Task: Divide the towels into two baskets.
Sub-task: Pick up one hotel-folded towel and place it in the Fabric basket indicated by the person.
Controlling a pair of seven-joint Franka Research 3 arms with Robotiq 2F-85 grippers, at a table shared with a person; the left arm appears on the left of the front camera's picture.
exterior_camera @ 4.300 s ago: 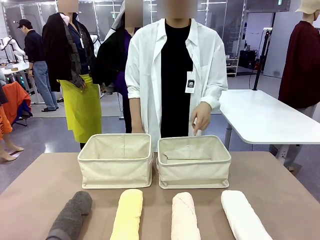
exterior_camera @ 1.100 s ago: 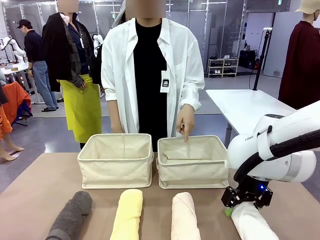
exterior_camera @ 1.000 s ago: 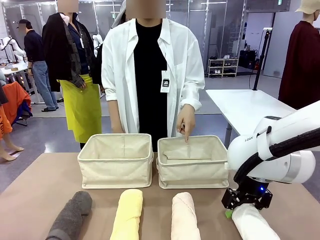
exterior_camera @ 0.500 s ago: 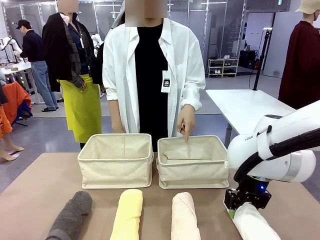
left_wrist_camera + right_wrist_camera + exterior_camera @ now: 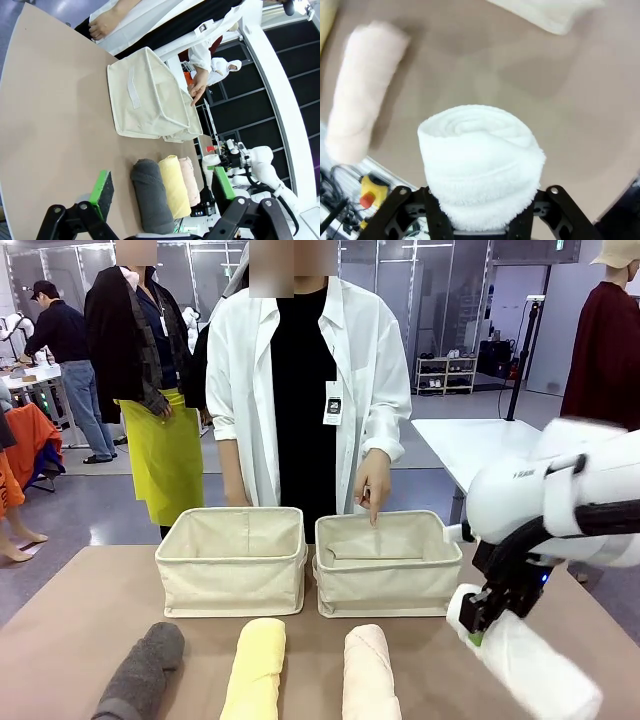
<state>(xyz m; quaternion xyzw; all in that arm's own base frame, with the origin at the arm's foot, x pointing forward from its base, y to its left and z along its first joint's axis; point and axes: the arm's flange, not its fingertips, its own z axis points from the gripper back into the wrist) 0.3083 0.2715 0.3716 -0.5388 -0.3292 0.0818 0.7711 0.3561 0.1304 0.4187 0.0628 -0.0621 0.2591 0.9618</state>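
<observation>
The right pincer clamps the white towel by its far end, so the roll hangs slanted off the table at near right, probably bound for the right basket, where a person's hand points. The left pincer gapes wide, idle.

Four rolled terry-cloth towels are showing: dark grey towel, pale yellow towel, pale pink towel, and white towel between the fingers of the right gripper. Two rectangular beige canvas baskets, left basket and right basket, are standing beyond those fingers.
</observation>
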